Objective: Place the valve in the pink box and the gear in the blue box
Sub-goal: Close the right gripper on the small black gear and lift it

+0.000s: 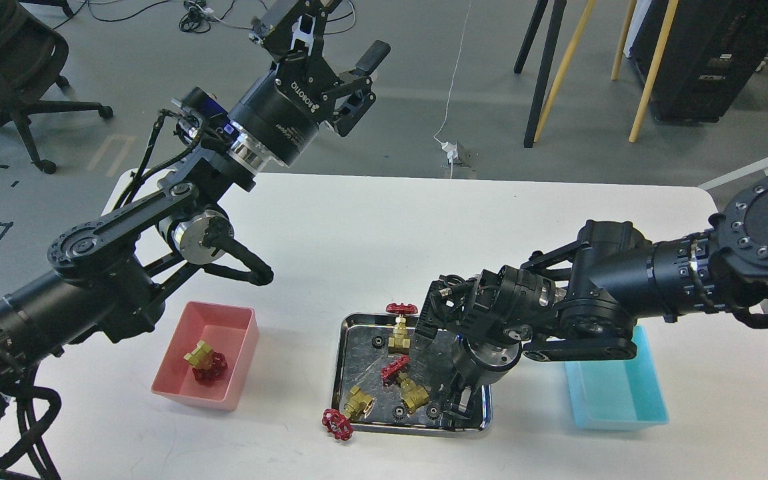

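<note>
White table: gear (tray) seemingly beside right jaws.

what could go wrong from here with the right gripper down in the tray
1. The right gripper is low in the steel tray among crowded parts; going for a gear it may knock the valve beside it.
2. Another valve overhangs the tray's front edge, so a nudge might tip it out.
3. The right arm hides the back part of the blue box, making the drop harder to judge.
</note>
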Controlling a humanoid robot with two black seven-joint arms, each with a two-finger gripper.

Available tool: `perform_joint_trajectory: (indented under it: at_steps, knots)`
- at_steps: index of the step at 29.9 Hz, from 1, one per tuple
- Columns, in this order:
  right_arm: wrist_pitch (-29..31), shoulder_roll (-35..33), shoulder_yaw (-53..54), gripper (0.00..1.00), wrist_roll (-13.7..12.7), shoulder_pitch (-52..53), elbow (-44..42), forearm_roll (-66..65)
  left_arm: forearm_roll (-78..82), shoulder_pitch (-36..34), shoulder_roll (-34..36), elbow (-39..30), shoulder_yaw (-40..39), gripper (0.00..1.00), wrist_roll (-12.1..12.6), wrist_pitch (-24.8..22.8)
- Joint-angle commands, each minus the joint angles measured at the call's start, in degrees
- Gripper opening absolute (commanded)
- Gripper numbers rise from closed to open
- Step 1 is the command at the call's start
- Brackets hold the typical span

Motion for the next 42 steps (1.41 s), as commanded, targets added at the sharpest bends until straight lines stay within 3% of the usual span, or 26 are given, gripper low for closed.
perform_joint_trajectory:
  at_steps: [1, 42]
  knots:
    - [0.00, -0.05, 0.00, 0.53, 0.00, 0.00, 0.00, 0.00, 0.09, 0.60, -0.03, -0.26, 0.00, 0.85, 0.01, -0.07]
    - [0.00, 0.39, 0.09, 0.43, 0.00, -1.05, -1.58, 0.00, 0.09, 1.04, -0.38, -0.17, 0.09, 0.86, 0.01, -0.16]
